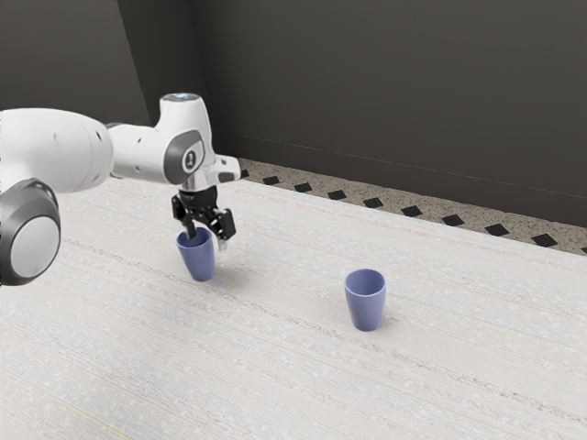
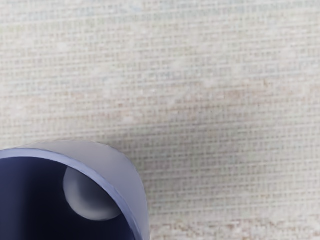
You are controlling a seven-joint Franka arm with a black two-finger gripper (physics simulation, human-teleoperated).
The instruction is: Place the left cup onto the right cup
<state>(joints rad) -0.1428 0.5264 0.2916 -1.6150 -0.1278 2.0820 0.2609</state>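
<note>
Two blue-violet cups stand on the pale table. In the exterior view the left cup point(image 1: 196, 258) is directly under my black gripper point(image 1: 205, 232), and the right cup point(image 1: 365, 299) stands alone further to that view's right. My fingers are spread wide and reach down to the left cup's rim. One fingertip point(image 1: 189, 233) dips at the cup's mouth and the other fingertip point(image 1: 225, 229) hangs outside its wall on the side toward the right cup. The wrist view shows the left cup point(image 2: 125, 185) from above, with its dark inside just under my hand.
The table point(image 1: 293, 385) has a pale woven-looking surface. Its far edge meets a speckled floor strip with black diamond tiles point(image 1: 413, 211) and a dark wall behind. Open table surface lies between the two cups.
</note>
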